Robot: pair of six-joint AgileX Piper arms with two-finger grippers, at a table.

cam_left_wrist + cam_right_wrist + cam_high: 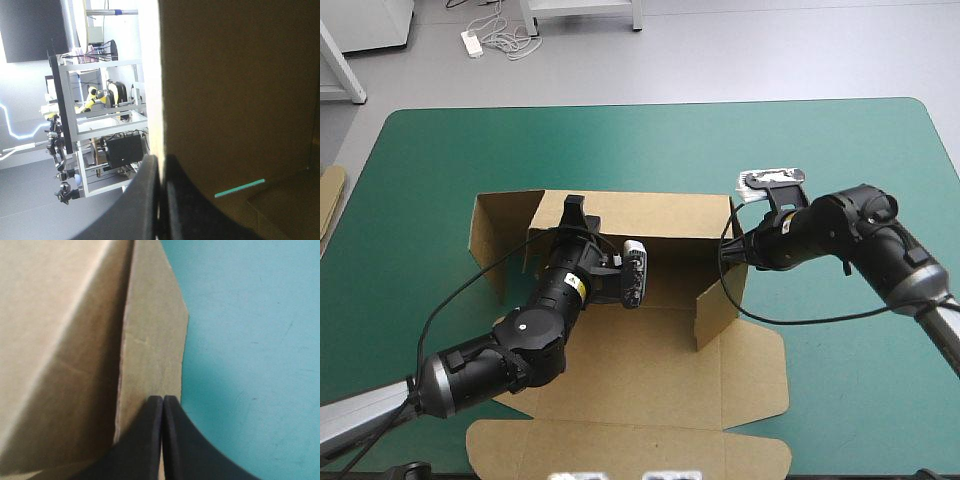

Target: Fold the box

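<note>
The brown box (655,345) lies mid-table with its back wall (660,213) and right side wall (718,300) raised, while the lid (630,450) lies flat toward the near edge. My left gripper (572,208) is at the left end of the back wall. In the left wrist view it (161,161) is shut on the pale edge of the board (154,90), with the brown wall (235,100) beside it. My right gripper (732,243) is at the back right corner. In the right wrist view it (163,399) is shut on nothing, beside a brown flap (150,340).
A side flap (495,235) stands out past the box's left end. A strip of more board (330,195) shows at the table's left edge. The teal-green cover (840,150) lies bare beyond and to the right of the box.
</note>
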